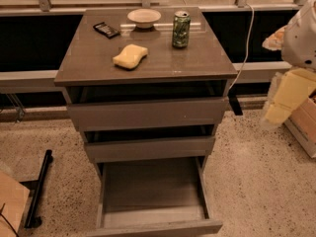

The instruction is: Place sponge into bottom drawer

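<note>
Sponge on cabinet top, well apart from gripper, its state impossible to tell

Speckled floor, dark wall panel, window ledge

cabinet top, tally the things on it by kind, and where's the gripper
sponge: 1
green can: 1
bowl: 1
dark flat packet: 1
total: 4
gripper: right of the cabinet, apart from the sponge
</note>
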Robot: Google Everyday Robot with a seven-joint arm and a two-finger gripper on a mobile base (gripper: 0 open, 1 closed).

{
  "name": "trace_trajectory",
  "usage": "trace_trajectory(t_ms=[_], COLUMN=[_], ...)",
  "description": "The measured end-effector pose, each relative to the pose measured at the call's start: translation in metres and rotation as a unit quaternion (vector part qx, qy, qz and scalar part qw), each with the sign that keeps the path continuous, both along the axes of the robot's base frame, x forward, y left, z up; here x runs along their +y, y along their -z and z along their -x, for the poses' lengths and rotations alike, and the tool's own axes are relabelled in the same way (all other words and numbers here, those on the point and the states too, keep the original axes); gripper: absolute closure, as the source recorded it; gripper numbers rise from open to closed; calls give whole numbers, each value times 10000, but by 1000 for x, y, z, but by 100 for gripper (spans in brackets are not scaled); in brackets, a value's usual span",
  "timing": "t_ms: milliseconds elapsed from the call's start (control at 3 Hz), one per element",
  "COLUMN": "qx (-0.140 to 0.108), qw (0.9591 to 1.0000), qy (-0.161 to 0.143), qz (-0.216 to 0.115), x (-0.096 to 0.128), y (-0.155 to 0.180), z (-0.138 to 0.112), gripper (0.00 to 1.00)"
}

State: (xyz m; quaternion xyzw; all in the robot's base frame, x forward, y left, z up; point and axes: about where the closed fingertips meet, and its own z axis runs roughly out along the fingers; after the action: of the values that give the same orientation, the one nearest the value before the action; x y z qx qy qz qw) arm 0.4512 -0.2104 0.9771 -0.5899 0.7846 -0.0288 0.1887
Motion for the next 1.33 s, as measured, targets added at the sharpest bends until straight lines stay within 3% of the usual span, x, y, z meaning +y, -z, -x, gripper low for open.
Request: trace_trajectory(t_ms=[333, 667, 1333], qx=[-147, -288, -166], qw=[9986, 9942, 9906], qy=[24, -72, 133], qz=[-499, -1038, -1351], x=[11, 28, 47], y=[9, 17, 38], z=[-26, -62, -75], gripper=[0, 0, 0])
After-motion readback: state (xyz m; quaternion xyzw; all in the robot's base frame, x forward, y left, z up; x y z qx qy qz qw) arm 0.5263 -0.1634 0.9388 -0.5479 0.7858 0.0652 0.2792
